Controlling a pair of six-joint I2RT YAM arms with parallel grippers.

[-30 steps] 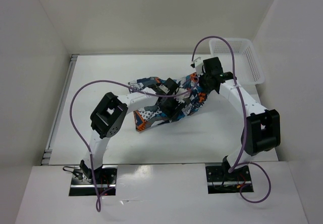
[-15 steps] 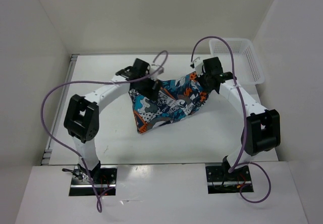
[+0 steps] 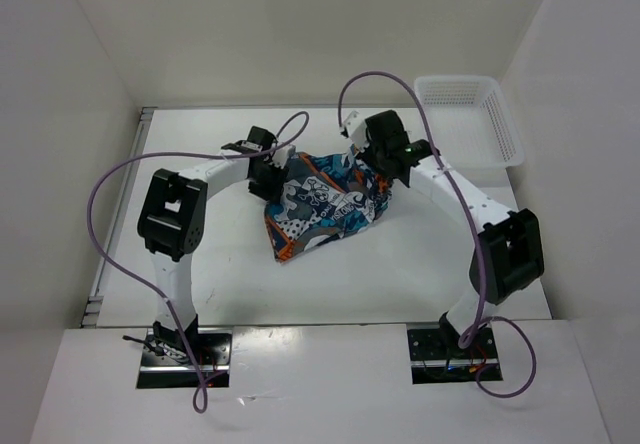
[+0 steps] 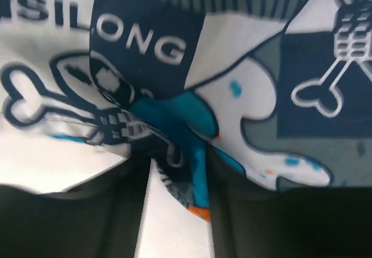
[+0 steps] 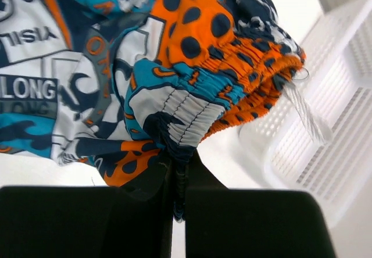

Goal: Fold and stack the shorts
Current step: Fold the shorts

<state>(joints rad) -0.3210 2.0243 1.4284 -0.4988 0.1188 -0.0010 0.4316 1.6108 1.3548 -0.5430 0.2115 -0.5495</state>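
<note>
Bunched printed shorts (image 3: 322,204) are pinched at the waistband.

A robotics lab cell: bare white walls (image 3: 300,34) around a white table (image 3: 400,264), bolted arm mounts (image 3: 185,349).

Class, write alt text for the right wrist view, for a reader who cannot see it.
The right gripper pinches the gathered elastic waistband of the busy printed shorts, which bunch above it. A white mesh basket lies to the right.
</note>
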